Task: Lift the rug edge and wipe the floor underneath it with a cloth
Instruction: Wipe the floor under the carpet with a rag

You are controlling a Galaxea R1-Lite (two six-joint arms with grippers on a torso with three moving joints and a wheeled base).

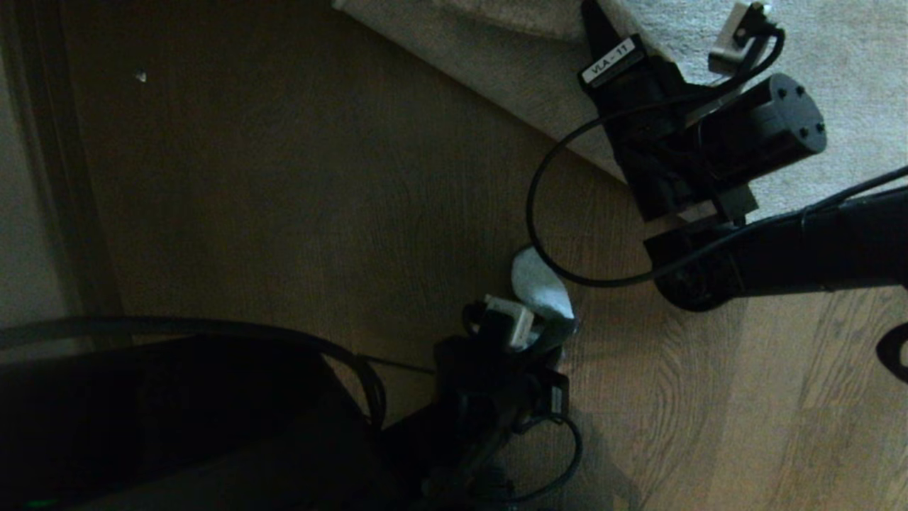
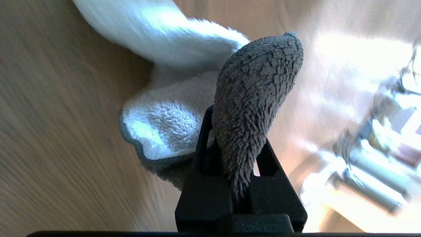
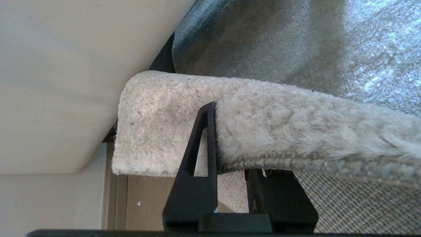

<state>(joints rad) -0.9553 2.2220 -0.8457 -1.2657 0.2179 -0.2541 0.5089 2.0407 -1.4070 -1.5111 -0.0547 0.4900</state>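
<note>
One pale grey-beige plush rug edge (image 3: 263,131) is pinched and raised off the brown wood-grain plank floor (image 1: 319,213), woven beige underside showing below it in the right wrist view. Right claw (image 3: 230,144) is clamped narrow on that border, one finger on the pile, the other under the backing, near the rug corner. Small pale grey-green terry cloth (image 2: 164,128) sits well apart from the lifted border, out on bare planks; left claw (image 2: 236,154) is closed tight on a bunched fold of it, the rest trailing onto the floor. Wipe under the rug not yet reached, by my read.

Risks: grip is only on the rug's thin border, so heavy pile could slide out and drop onto the cloth. Cloth is held by a small tuft, so dragging may pull it free. Arms converge, cables could snag.
</note>
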